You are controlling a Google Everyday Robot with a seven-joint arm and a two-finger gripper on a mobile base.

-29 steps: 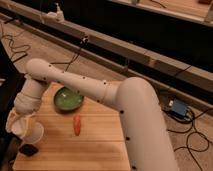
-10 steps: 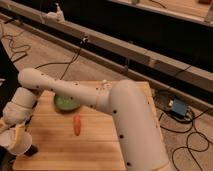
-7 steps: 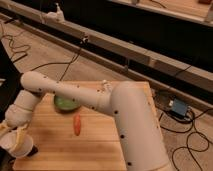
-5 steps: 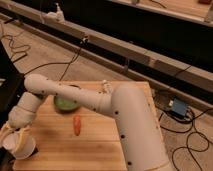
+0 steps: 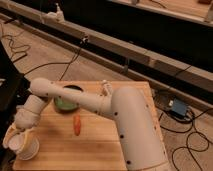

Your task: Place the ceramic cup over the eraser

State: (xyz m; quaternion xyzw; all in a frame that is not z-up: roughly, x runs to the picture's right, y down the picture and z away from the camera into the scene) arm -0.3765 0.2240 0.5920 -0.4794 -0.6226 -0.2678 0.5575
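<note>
Dim, warm light falls from above onto the desk (image 5: 100, 137), which shows brighter than the dark strip behind it; the white arm (image 5: 125, 115) catches a soft sheen without harsh glare. The whole view is soft and blurred; the tool (image 5: 17, 135), low at the left edge above the cup (image 5: 24, 146), is smeared, its outline hard to make out.

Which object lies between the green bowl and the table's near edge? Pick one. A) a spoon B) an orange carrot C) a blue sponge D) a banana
B: the orange carrot lies on the wooden table just in front of the green bowl, while the gripper is at the ceramic cup at the left corner.
</note>
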